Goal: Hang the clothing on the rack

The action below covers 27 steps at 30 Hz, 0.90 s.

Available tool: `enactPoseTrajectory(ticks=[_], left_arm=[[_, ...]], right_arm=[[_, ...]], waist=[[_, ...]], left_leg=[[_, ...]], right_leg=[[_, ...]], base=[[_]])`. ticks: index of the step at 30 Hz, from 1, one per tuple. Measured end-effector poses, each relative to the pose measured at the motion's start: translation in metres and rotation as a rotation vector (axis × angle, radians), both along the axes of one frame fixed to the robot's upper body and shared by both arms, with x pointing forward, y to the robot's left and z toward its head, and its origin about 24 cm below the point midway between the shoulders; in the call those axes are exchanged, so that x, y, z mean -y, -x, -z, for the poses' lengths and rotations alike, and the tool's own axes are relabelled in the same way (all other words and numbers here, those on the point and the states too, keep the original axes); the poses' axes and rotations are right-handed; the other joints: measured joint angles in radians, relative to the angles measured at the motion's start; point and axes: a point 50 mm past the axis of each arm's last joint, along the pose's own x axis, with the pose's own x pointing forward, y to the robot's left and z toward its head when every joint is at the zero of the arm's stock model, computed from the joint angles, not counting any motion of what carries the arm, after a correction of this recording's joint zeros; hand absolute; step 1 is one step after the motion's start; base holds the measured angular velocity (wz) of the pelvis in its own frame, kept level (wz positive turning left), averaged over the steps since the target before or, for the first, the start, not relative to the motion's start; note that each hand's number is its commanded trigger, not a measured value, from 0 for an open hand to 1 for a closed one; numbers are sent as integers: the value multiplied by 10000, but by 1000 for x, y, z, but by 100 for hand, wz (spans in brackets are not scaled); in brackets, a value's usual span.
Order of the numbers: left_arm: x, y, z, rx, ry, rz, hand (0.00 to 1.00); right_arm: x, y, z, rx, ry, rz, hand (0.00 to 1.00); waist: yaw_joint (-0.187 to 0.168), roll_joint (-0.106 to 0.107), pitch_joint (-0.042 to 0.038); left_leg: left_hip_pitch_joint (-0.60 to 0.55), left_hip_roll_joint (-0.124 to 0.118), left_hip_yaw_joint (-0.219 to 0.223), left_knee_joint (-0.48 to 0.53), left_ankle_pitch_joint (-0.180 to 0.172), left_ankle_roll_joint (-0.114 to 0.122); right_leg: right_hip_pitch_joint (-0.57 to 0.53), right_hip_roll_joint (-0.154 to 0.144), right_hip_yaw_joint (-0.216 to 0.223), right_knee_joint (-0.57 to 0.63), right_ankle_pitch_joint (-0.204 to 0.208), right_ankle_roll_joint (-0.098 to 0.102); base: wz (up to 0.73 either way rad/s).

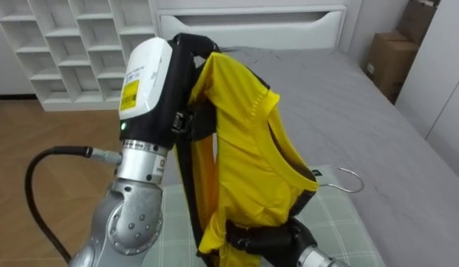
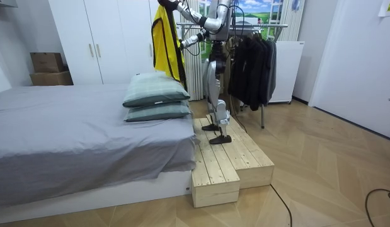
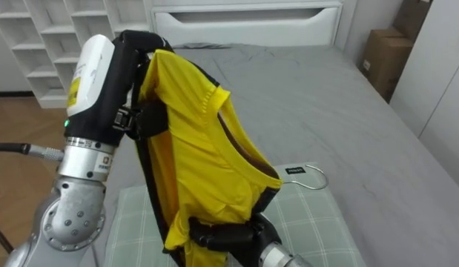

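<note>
Yellow garment (image 1: 244, 148) meets my right robot hand (image 1: 266, 239) near its neckline, nearest me; that grip I cannot tell. Above it, my left robot hand (image 1: 183, 59) is clenched on the top, letting the garment hang open, with the hanger (image 1: 349, 180) already in it, over the bed (image 1: 377, 111).

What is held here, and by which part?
A yellow shirt: its top drapes over the raised left hand, and the right hand grips it near the neckline.
</note>
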Motion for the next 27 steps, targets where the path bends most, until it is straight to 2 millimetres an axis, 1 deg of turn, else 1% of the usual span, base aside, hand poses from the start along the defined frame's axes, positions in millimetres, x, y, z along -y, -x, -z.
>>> enactPoseTrajectory(ticks=[5, 7, 8, 10, 14, 15, 16, 17, 20, 21, 22, 23, 24, 25, 26, 27], left_arm=[[0, 0, 0, -1, -3, -1, 100], [0, 0, 1, -20, -34, -13, 100], [-1, -1, 1, -23, -76, -34, 100], [-6, -1, 0, 61, -394, -124, 100], [-10, -1, 0, 82, -631, -218, 100], [-10, -1, 1, 65, -633, -222, 83], [-11, -1, 2, 29, -631, -217, 16], [-11, -1, 2, 9, -644, -213, 0], [-18, -2, 9, -217, -1059, -287, 0], [-20, -2, 12, -363, -1174, -328, 0], [-21, -3, 14, -485, -1158, -366, 0], [-22, -3, 16, -547, -1168, -388, 0], [-24, -2, 19, -669, -1176, -430, 0], [-28, -3, 25, -938, -1115, -507, 0], [-33, -3, 32, -1257, -1128, -656, 0], [-34, -2, 35, -1414, -1152, -715, 0]], right_arm=[[1, 1, 4, -160, 13, 71, 100], [3, 1, 6, -228, 169, 149, 100], [5, 1, 6, -211, 242, 178, 100], [13, -2, 5, -34, 633, 307, 100], [28, -5, 3, 334, 1682, 380, 100], [30, -6, 2, 401, 1849, 405, 100], [35, -7, 1, 533, 2163, 463, 100], [36, -8, 1, 604, 2328, 475, 100], [46, -9, 0, 853, 3242, 448, 100], [51, -9, 0, 885, 3683, 464, 100], [59, -10, -1, 982, 4254, 517, 100], [64, -11, -2, 1033, 4556, 535, 100], [74, -12, -5, 1182, 5232, 577, 100], [83, -14, -9, 1338, 5840, 592, 100], [90, -15, -12, 1470, 6358, 631, 100], [93, -15, -12, 1495, 6563, 649, 100]], waist=[[1, 8, 6], [-24, 15, 32], [-25, 16, 33], [-23, 35, 50], [-76, 38, 53], [-90, 38, 53], [-123, 36, 52], [-145, 33, 51], [-265, 12, 48], [-379, -29, 46], [-445, -52, 43], [-449, -69, 33], [-455, -116, 25], [-495, -187, 12], [-504, -281, -37], [-520, -330, -63]], left_leg=[[11, 0, -14, -5, 0, 0], [0, -5, -49, -32, 0, 0], [1, -7, -61, -35, 0, 0], [4, -7, -85, -56, 0, 0], [-53, -16, -130, -73, 0, 0], [-58, -17, -132, -72, 0, 0], [-56, -21, -133, -71, 0, 1], [-46, -22, -132, -71, 0, 1], [8, -19, -98, -81, 0, 1], [-2, -19, -99, -79, 0, 1], [-30, -20, -98, -80, 0, 1], [-46, -20, -94, -80, 0, 1], [-89, -19, -81, -76, 0, 0], [-112, -12, -19, -74, 0, 0], [-134, 3, 79, -71, 1, 0], [-130, 12, 94, -64, 1, 0]], right_leg=[[21, 1, -6, 5, 0, 0], [56, -4, -8, -1, -1, 1], [61, -5, -11, -7, -2, 2], [67, -2, -16, -22, -4, 5], [66, -1, -46, -111, -8, 11], [67, -1, -47, -114, -8, 11], [67, -5, -51, -118, -9, 12], [69, -5, -54, -119, -9, 12], [71, -4, -23, -123, -12, 17], [61, -5, -21, -123, -17, 25], [46, -9, -30, -121, -28, 42], [15, -10, -16, -112, -28, 43], [-68, -11, 7, -56, -31, 44], [-136, -15, 13, 7, -43, 47], [-205, 0, 92, 20, -43, 46], [-209, 11, 101, 22, -42, 44]], base=[[0], [4], [4], [0], [3], [0], [0], [0], [-5], [0], [0], [0], [-7], [-15], [-14], [-16]])
